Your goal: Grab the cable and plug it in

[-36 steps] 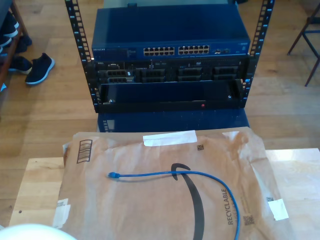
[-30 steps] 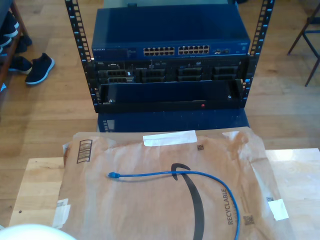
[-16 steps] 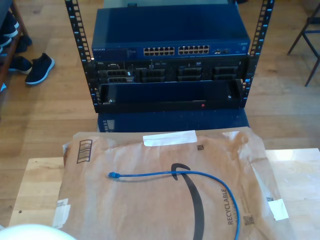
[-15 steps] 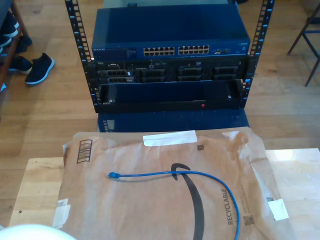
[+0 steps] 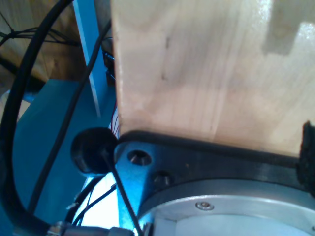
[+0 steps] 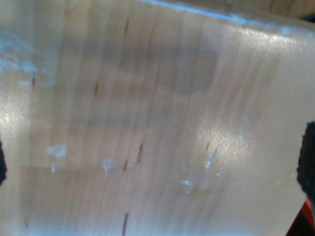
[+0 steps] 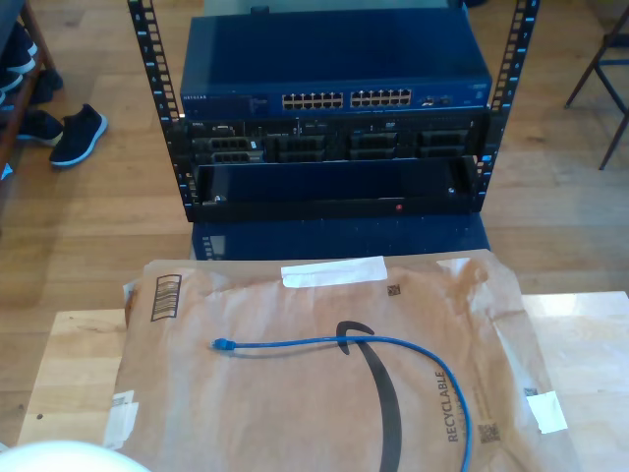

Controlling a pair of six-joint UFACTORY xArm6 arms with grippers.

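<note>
The word "RECYCLABLE" is printed in dark capitals on the brown paper mailer (image 7: 314, 374), running lengthwise near the mailer's edge toward the exterior view's right, beside the black curved arrow logo (image 7: 378, 393). A barcode (image 7: 165, 298) is printed at the mailer's far corner toward the exterior view's left; its digits are too small to read. A short white brand label (image 7: 194, 98) stands on the front panel of the blue network switch (image 7: 334, 69); its letters cannot be made out.

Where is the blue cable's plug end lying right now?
In the exterior view, the cable lies on the brown paper mailer, its plug toward the view's left, in front of the blue network switch.
</note>
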